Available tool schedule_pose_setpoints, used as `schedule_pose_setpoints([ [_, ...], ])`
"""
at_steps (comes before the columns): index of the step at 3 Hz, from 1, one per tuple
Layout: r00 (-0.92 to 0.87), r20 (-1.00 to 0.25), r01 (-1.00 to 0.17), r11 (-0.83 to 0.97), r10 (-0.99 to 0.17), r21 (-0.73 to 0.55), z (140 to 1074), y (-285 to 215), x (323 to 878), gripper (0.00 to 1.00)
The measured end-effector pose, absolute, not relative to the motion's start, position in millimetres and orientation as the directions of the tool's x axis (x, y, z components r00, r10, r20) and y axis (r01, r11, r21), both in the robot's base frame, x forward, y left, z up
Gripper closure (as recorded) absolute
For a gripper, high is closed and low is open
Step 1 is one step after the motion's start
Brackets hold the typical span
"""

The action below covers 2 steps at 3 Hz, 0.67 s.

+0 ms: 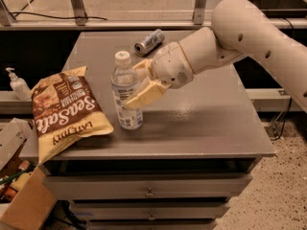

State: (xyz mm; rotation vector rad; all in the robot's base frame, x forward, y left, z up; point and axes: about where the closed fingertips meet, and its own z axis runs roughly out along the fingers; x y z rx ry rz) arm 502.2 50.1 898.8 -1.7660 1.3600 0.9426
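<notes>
Table (206, 123): one.

Items counted on its top: three.
- Bottle (126, 92): one, upright, toward 9 o'clock from centre.
- Bag (67, 111): one, lying at 8 o'clock, overhanging the edge.
- Can (149, 41): one, lying on its side at 12 o'clock.

Items counted off the table: two.
- Dispenser (18, 84): one, out at 9 o'clock.
- Box (29, 205): one, down at 7 o'clock.

Drawers (192, 188) seen beneath the top: three, the upper two with one knob (150, 194) each.

Arm (249, 28): one, entering from 2 o'clock.

Gripper (132, 84): one, two fingers, at the bottle's 3 o'clock side. One finger lay across the bottle's front and one behind it, opening about it.
</notes>
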Motion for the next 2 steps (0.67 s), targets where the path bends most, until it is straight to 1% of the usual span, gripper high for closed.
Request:
schedule_pose_setpoints([
  [2, 0.185, -0.87, -0.972, -0.213, -0.458, -0.095, 898.7, 53.9, 498.5, 0.16],
])
